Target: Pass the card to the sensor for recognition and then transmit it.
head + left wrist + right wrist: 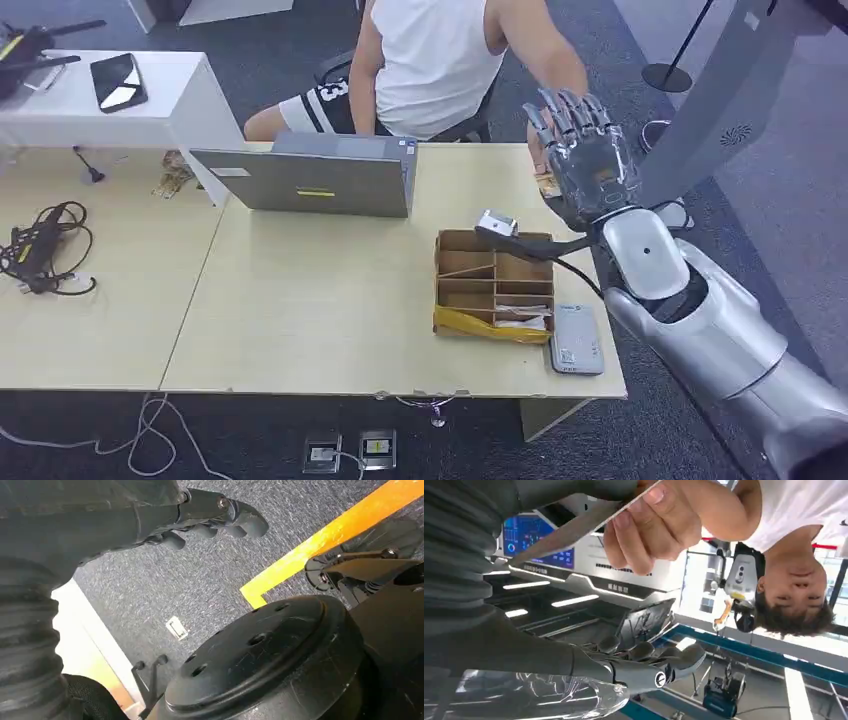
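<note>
My right hand [585, 160] is raised over the table's far right corner, fingers stretched upward and apart. In the right wrist view a thin card [574, 527] shows edge-on, lying along my thumb [574, 490]. A person's hand [651, 527] pinches its far end. My other fingers [649, 665] stay well apart from the card. A flat grey reader [575, 340] lies at the table's front right corner. My small silver wrist camera [497, 224] sits on a black bracket over the far edge of a cardboard box [492, 285]. My left hand [220, 515] hangs over the carpet, holding nothing.
A person in a white top [435, 60] sits behind the table on a chair. A grey laptop [310, 175] stands at the far middle. Black cables [45, 250] lie on the left table, and a phone [118, 82] rests on the white cabinet.
</note>
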